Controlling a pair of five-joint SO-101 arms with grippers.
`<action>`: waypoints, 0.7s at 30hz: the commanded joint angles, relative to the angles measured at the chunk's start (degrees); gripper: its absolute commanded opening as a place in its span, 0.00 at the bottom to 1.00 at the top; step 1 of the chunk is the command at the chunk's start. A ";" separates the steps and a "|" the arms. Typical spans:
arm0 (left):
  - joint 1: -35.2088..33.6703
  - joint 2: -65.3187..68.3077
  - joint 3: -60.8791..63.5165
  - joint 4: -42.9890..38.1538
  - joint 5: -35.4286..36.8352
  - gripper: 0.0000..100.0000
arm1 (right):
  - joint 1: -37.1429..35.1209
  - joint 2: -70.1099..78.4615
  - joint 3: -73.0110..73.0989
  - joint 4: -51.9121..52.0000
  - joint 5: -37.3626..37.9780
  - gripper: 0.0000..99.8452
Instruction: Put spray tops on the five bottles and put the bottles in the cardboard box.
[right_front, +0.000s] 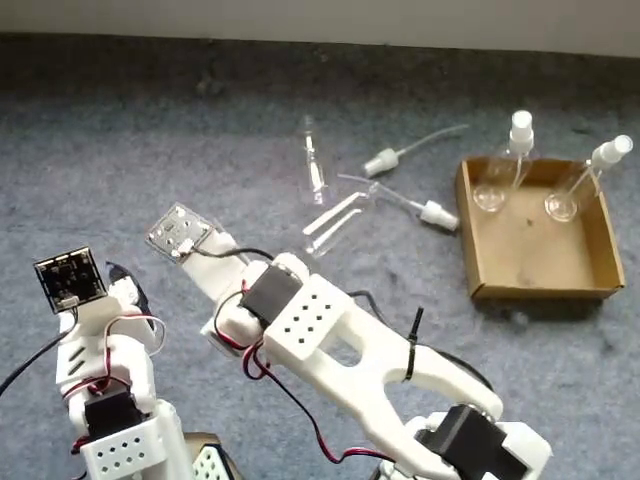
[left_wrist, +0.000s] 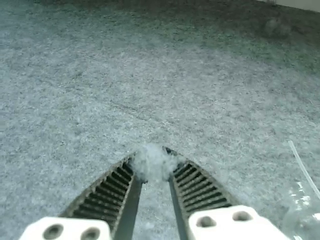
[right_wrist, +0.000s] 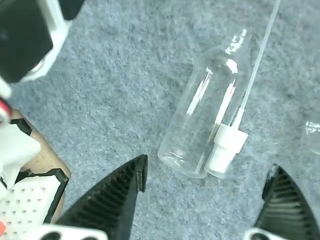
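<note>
We see our left claw (left_wrist: 151, 163) pinched narrow over the grey table (left_wrist: 100, 75), right claw (right_wrist: 209, 167) spread wide over a lying clear bottle (right_wrist: 202, 117) with a spray top (right_wrist: 226, 150) against it, farther off two capped bottles (right_front: 503, 175) standing in the cardboard box (right_front: 540, 292).

Glossy clear bottle (right_wrist: 200, 120), probably plastic; fuzzy carpet (right_wrist: 125, 75).

Soft, even light casts faint shadows, with bright glints on the clear bottle (right_wrist: 200, 122).
</note>
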 joint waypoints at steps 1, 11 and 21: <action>-1.10 -0.75 -1.19 -1.41 0.26 0.01 | 0.75 -0.31 -1.98 -3.56 -0.18 0.33; -1.01 -0.75 -1.10 -1.41 0.26 0.01 | 1.98 -0.22 9.45 -18.77 -0.09 0.33; -0.84 -0.75 -1.01 -1.41 0.18 0.01 | 3.30 12.53 10.07 -21.85 0.88 0.33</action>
